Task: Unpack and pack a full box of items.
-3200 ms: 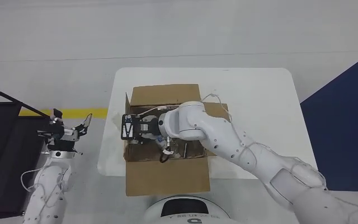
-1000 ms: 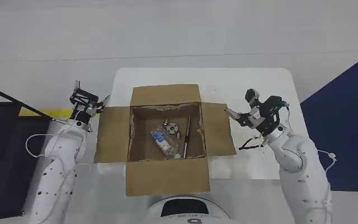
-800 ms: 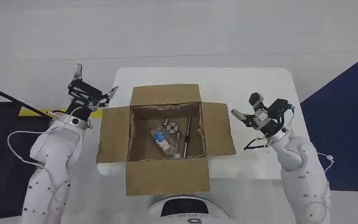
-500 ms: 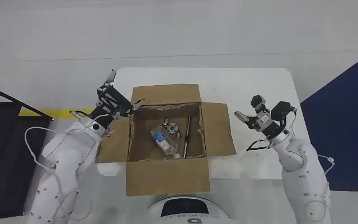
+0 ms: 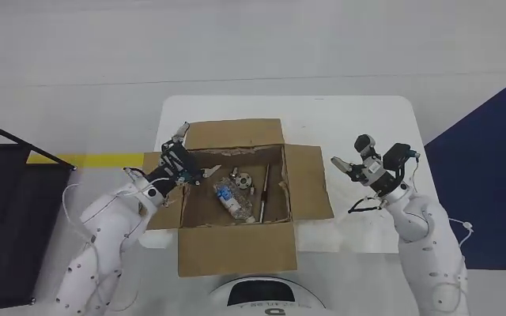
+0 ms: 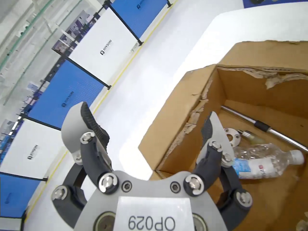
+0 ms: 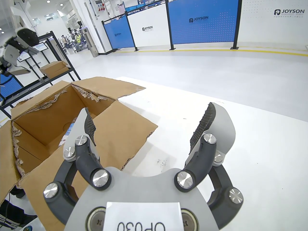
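Top view has my left tool (image 5: 197, 148) over the far left corner of the open cardboard box (image 5: 237, 249), and its fingers are spread wide apart with nothing between them. On the left wrist view the same tool (image 6: 146, 110) frames the box's (image 6: 182, 102) torn left wall, one finger on the outer side and one over the opening; I cannot tell whether either touches the cardboard. The box sits on the left part of the white tabletop (image 5: 364, 118) with all four flaps folded outward. Lying on its floor I see a crumpled clear plastic bottle (image 5: 233, 201) with a white cap, a small round metal flange (image 5: 245, 180) just beyond it, and a thin metal rod (image 5: 265, 193) beside them towards the right wall. The left wrist view shows the bottle (image 6: 259, 162), flange (image 6: 230, 139) and rod (image 6: 264, 126) close together. Further right, my right tool (image 5: 349, 152) hangs above bare tabletop just past the right flap, fingers also apart and empty. Its own wrist view shows that tool (image 7: 149, 108) facing the box (image 7: 125, 126) across the tabletop (image 7: 240, 133).
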Controlling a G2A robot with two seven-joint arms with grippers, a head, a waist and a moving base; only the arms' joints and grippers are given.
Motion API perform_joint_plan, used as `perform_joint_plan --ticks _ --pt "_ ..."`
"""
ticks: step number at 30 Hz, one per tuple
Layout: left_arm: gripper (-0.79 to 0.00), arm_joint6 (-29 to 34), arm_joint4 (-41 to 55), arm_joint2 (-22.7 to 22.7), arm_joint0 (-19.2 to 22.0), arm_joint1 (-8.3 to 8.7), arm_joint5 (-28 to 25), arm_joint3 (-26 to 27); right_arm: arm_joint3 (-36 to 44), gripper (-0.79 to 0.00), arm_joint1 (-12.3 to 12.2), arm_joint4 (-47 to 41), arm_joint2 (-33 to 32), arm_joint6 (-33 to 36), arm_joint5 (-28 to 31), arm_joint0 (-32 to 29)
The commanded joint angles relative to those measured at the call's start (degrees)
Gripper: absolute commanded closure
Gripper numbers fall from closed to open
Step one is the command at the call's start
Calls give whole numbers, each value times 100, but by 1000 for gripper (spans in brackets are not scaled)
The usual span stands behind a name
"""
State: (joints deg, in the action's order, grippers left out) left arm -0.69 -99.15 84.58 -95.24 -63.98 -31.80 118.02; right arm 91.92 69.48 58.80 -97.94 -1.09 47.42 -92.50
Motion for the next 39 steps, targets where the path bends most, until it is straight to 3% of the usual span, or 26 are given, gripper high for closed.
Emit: perform_joint_plan --ticks 1,6,8,17,19,22,27,33,39 --pt "-785 -81 -421 -142 119 39 -514 -138 0 -785 0 0 0 0 0 0" --pt "-785 -110 -1063 -488 492 125 -1672 -168 0 -785 0 0 0 0 0 0" --pt "-785 -85 -1157 -521 621 148 -1890 -129 0 -785 0 0 0 0 0 0" --pt "-785 -28 -1137 -459 712 158 -1894 -78 0 -785 0 0 0 0 0 0" --pt "-785 2 -1172 -532 659 171 -2105 -193 0 -785 0 0 0 0 0 0" --pt "-785 130 -1588 -649 748 228 -2596 -340 0 -785 0 0 0 0 0 0" --pt "-785 298 -1851 -898 880 400 -2620 -539 0 -785 0 0 0 0 0 0" --pt "-785 925 -1856 -1641 1413 530 -2620 -851 0 -785 0 0 0 0 0 0" --pt "-785 1471 -1584 -2685 2166 514 -2620 -1498 0 -785 0 0 0 0 0 0"
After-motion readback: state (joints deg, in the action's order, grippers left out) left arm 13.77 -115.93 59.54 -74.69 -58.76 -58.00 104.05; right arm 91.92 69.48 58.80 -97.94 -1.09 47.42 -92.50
